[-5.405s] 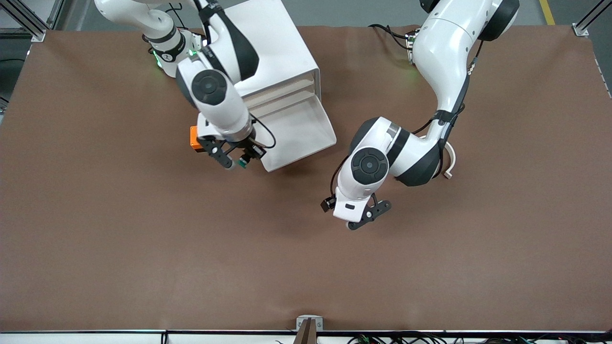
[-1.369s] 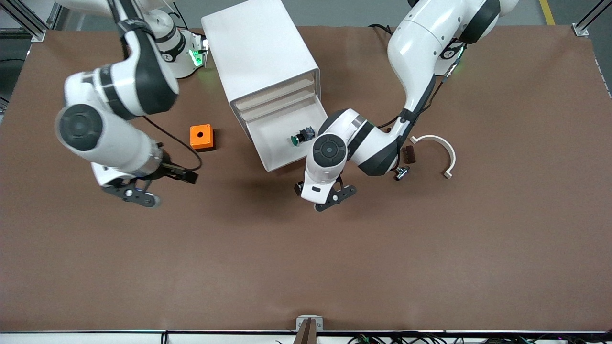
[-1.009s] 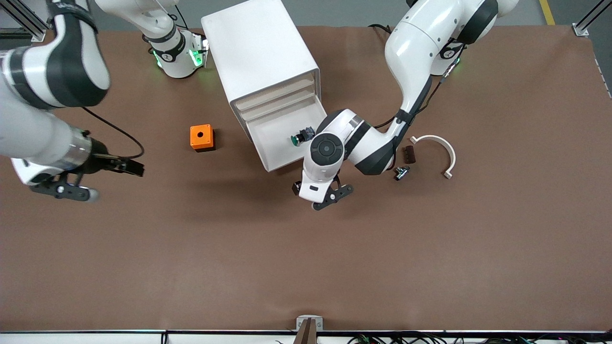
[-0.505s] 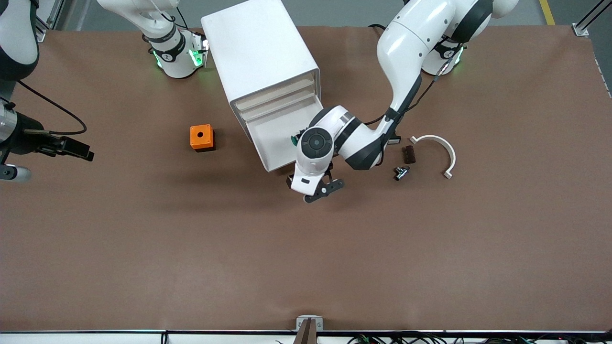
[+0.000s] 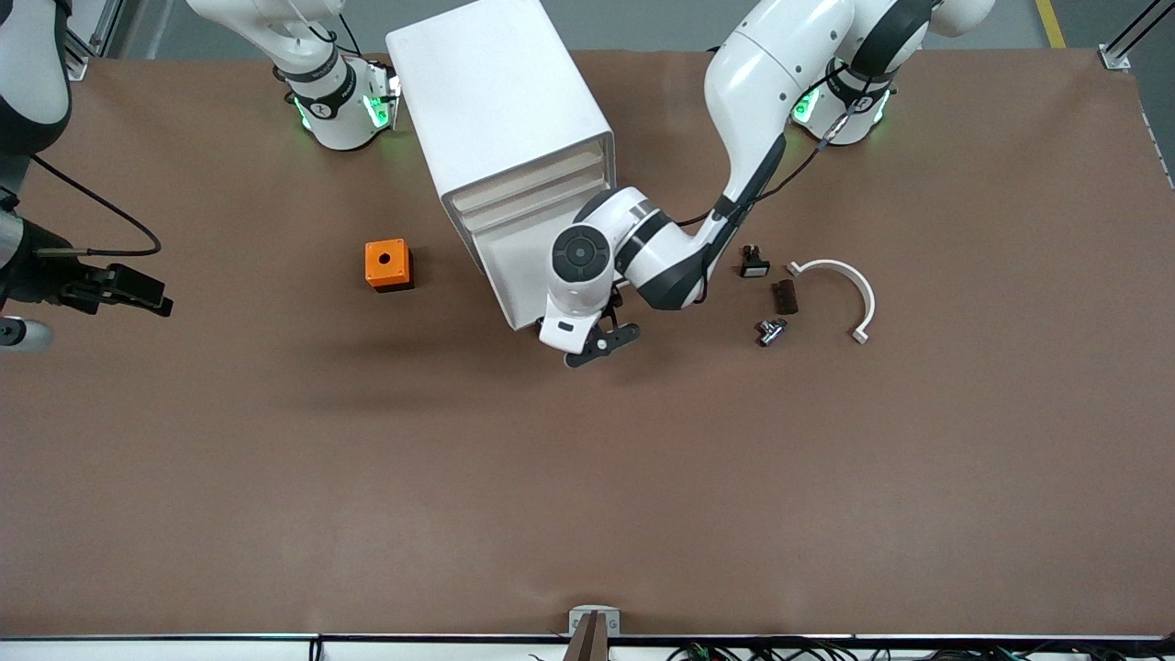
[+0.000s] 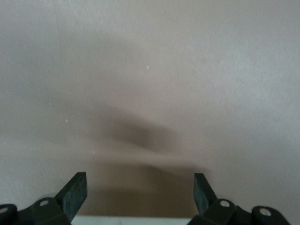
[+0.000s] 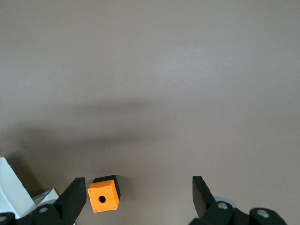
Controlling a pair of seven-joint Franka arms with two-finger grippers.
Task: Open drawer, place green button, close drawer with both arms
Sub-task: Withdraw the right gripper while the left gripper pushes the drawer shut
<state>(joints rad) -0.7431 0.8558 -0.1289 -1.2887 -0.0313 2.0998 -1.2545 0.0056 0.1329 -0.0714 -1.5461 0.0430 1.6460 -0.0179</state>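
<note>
while the white drawer sits pulled out, left gripper hangs wide open and empty at its front edge, arm probably hiding the button; right gripper spread empty too.

1. You're at a robot lab bench: two white arms bolted to a brown-covered table.
2. Aluminium frame posts stand at the corners.
3. Cables run along the near edge.

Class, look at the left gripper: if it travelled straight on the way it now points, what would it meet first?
Probably the bare brown table. The left gripper, jaws open, points down at it just in front of the drawer, and the left wrist view shows nothing else in its line.
</note>
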